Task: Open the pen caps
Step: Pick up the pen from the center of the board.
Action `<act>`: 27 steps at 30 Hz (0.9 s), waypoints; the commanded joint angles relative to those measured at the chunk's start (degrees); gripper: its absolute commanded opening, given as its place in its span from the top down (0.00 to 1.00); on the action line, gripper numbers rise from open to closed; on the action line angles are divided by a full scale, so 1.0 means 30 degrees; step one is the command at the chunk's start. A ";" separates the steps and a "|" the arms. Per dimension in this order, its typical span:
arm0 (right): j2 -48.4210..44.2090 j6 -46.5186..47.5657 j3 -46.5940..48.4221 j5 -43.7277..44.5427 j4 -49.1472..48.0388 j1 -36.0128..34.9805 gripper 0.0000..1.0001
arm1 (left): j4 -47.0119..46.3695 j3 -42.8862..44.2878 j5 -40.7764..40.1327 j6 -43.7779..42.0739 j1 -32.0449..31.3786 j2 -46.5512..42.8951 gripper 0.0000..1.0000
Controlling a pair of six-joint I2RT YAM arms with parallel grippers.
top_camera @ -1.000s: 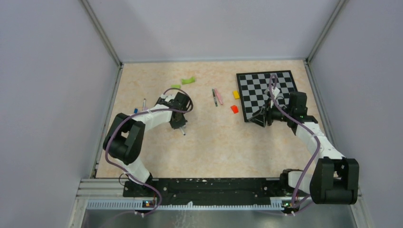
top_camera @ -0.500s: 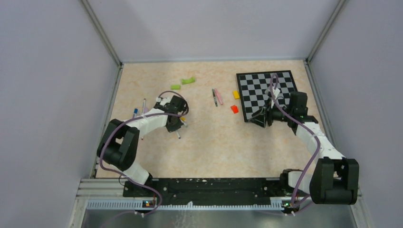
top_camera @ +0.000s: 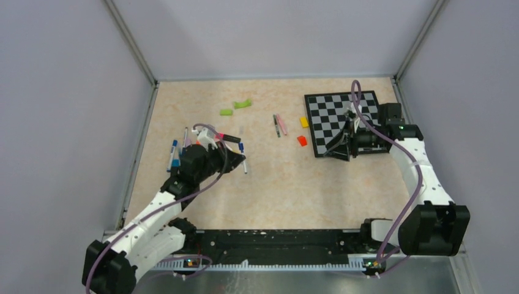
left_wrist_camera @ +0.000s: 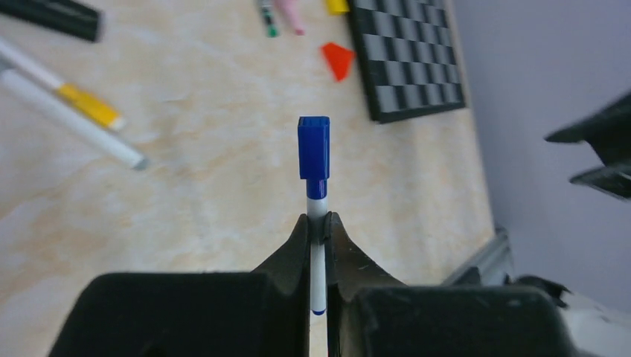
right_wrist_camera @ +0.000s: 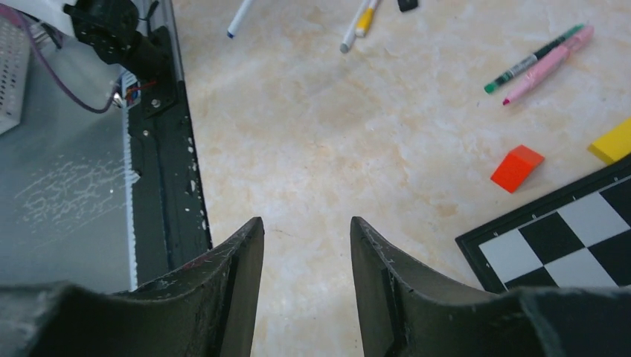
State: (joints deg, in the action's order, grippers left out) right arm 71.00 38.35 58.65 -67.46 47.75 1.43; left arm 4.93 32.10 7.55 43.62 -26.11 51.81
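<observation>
Table (top_camera: 275,196): chessboard (top_camera: 343,119) at right, loose pens (top_camera: 174,153) at left.

Left arm: over the past second it has drawn back from its low reach over the left-centre of the table, and the left gripper (left_wrist_camera: 318,223) has closed. Its jaws are now clamped on the white-barrelled pen (left_wrist_camera: 318,260), which appears lifted clear. The blue cap (left_wrist_camera: 313,147) is still fitted and projects beyond the fingertips.

Right gripper (right_wrist_camera: 306,223): jaws apart, empty, hovering by the chessboard's near-left corner, well apart from the cap.

Green pen (right_wrist_camera: 532,58) and pink pen (right_wrist_camera: 547,65) lie together near the orange block (right_wrist_camera: 516,167), untouched.

Assessment: pen secured; cap pull not begun. The right gripper and the cap still have to be brought together.
</observation>
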 commanded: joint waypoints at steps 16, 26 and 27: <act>-0.1802 -0.8748 0.0364 -0.5021 -0.4073 -0.1526 0.44 | -1.7238 0.0363 0.0422 0.0109 -0.7451 0.2096 1.00; -0.1597 -1.0442 0.1008 -0.5721 -0.5293 -0.3320 0.41 | -2.1056 0.1533 -0.3691 -0.1214 -1.0496 0.5434 1.00; -0.1587 -1.0600 0.0985 -0.5769 -0.5458 -0.3429 0.41 | -2.1226 0.1670 -0.3803 -0.1323 -1.0664 0.5731 1.00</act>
State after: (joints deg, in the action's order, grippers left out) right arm 66.67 10.35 59.77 -82.08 36.14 -7.27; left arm -50.00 34.35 1.23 41.89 -56.31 66.17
